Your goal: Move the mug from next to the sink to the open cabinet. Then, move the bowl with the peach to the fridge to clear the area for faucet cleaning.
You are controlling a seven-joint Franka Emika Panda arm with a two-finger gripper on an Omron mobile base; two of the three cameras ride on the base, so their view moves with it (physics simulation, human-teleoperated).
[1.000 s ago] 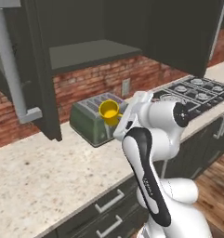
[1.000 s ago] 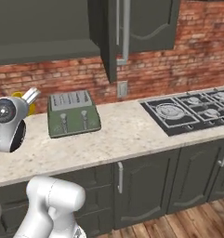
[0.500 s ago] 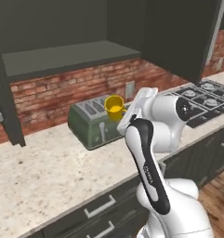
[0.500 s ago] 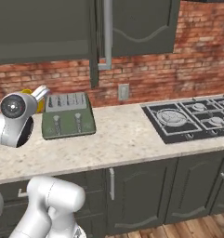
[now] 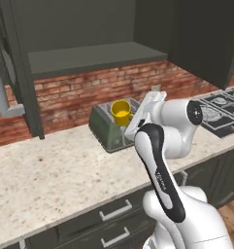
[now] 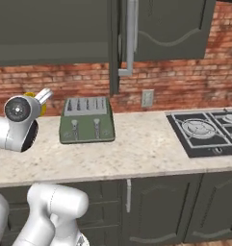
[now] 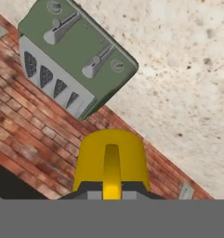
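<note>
The end effector [image 5: 131, 118] is clamped on the small bright yellow mug [image 5: 121, 112], holding it in the air to the left of the green four-slot toaster [image 5: 108, 127] on the speckled stone desk [image 5: 50, 170]. Compared with a second ago, the base has driven sideways, so the tall dark grey open cabinet [image 5: 91, 56] with its flat shelf now sits directly above the mug.

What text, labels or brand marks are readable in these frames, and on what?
None readable.
Toaster: plain green front with levers and round knobs, no lettering or dial marks legible.
Mug: plain yellow, held in the gripper, no print.
Stove: burners and a knob, no legible markings.
Cabinet, brick wall and counter: no signs.
</note>
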